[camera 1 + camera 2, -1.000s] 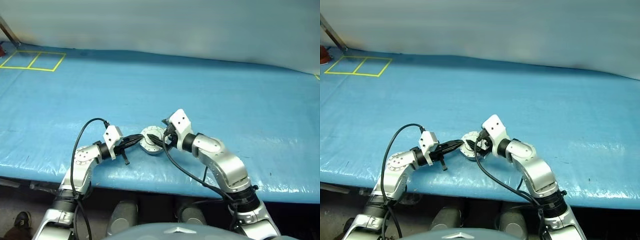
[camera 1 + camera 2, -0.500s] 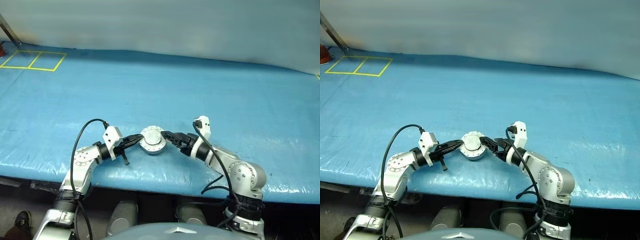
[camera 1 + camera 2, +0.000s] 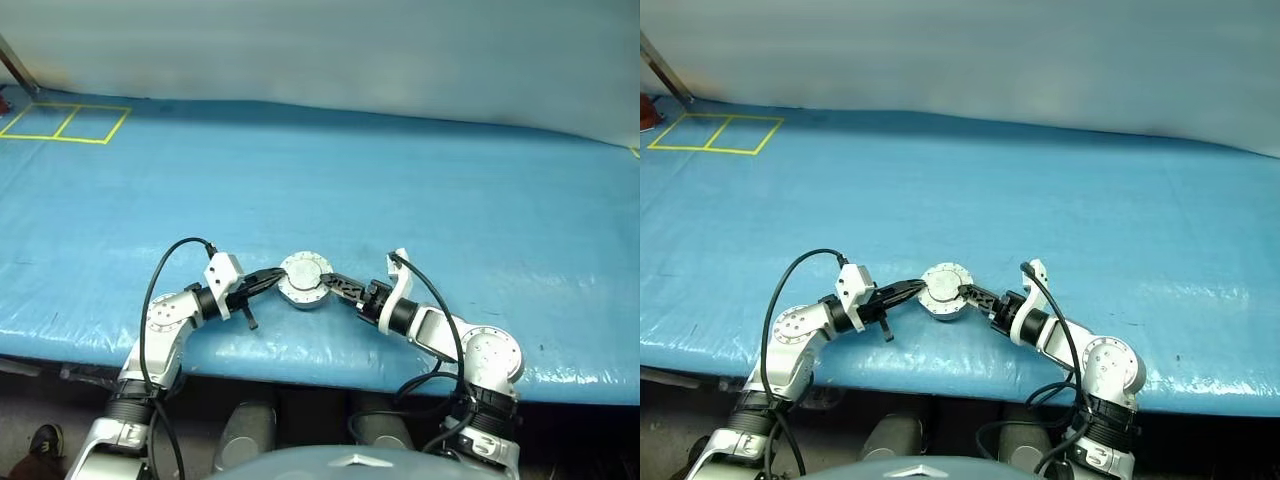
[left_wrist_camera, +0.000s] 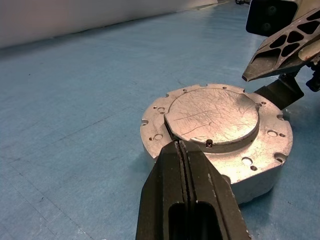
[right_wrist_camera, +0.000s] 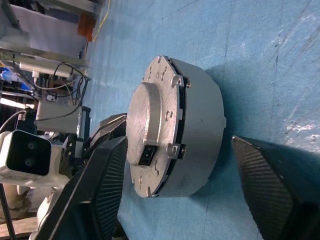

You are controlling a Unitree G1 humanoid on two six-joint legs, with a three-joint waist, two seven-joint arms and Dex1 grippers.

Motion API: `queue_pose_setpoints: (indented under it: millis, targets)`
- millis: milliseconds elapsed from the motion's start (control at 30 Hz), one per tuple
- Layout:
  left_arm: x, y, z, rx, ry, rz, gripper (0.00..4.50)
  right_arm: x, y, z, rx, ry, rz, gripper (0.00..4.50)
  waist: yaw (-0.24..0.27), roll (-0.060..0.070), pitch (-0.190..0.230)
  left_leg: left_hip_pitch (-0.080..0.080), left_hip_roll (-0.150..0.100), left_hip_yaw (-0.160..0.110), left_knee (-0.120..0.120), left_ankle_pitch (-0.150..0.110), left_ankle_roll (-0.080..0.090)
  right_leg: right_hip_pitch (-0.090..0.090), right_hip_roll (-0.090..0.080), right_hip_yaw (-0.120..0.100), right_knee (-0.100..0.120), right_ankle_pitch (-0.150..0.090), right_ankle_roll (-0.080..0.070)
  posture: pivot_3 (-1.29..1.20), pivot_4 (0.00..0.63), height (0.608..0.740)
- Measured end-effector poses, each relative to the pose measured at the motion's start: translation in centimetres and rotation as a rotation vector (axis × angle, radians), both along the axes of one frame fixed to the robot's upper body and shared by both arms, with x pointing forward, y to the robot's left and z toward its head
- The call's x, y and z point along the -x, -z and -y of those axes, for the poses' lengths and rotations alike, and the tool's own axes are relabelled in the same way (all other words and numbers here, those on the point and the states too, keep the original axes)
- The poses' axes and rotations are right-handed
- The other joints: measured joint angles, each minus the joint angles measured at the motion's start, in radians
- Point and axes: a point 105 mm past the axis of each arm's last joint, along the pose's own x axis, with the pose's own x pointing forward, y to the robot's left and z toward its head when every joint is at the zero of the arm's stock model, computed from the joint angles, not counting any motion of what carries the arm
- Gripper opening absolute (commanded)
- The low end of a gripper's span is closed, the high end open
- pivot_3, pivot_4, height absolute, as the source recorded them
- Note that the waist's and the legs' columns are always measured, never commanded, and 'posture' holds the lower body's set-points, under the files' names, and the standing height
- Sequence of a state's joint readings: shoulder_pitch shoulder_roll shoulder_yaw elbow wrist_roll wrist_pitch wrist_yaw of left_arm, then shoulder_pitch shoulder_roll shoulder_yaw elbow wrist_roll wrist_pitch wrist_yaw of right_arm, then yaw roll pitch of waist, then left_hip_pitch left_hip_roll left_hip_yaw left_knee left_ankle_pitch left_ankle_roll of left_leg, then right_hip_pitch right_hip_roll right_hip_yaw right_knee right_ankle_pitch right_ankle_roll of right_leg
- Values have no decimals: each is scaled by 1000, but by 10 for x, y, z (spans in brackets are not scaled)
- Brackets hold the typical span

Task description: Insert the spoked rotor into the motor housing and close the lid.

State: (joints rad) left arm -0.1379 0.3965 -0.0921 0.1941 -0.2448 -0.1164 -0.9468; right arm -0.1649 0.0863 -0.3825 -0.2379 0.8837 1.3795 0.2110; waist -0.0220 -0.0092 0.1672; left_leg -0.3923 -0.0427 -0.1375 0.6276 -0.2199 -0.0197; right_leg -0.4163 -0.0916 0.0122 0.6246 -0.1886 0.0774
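Lower centre of the left eye view: the motor housing (image 3: 305, 281) sits on the blue tarp (image 3: 400, 180), the lid (image 3: 305, 270) already on top of it. Left gripper (image 3: 276, 277) comes in from the left, fingers pressed together, tips at the housing's edge. Right gripper (image 3: 330, 284) reaches in from the lower right, its 2 fingers apart, tips just beside the housing. Yellow tape squares (image 3: 65, 122) lie at upper left, well apart.

Right eye view: same layout, housing between the 2 grippers.

Left wrist view: closed black fingers (image 4: 187, 200) rise from the bottom centre and overlap the lid's near rim; contact cannot be told. Right gripper's fingertip hangs at upper right, above the housing's far edge.

Right wrist view: housing at frame centre, lid seated, 1 ribbed finger (image 5: 95, 190) at lower left and 1 at lower right, both clear of the wall. Left gripper shows behind, centre left.
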Motion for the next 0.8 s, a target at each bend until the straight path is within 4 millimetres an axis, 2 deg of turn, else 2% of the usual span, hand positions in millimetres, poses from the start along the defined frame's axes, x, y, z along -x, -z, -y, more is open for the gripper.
queue_pose_setpoints:
  millis: [133, 167, 200, 800]
  targets:
    - [-1, 2, -3, -5, -17, -5, 0, 0, -1, -2, 6, -6, 2, 1570, -2, 0, 0, 0, 0, 0, 0, 0, 0, 0, 0, 0, 0, 0, 0, 0, 150, 740]
    - [-1, 2, -4, -8, -20, -7, 0, 0, -2, -3, -3, -9, 10, 1294, -3, 0, 0, 0, 0, 0, 0, 0, 0, 0, 0, 0, 0, 0, 0, 0, 150, 740]
    - [-1, 4, -6, -11, -24, -13, 0, -1, -6, -5, -15, -16, 27, 1210, -4, 0, 0, 0, 0, 0, 0, 0, 0, 0, 0, 0, 0, 0, 0, 0, 150, 740]
    - [-4, 4, -10, -7, -53, -5, 0, 1, -7, -13, 8, -43, 56, 1197, -15, 1, -1, 1, 1, 0, 0, 0, 0, 0, 0, 0, 0, 0, 0, 0, 150, 740]
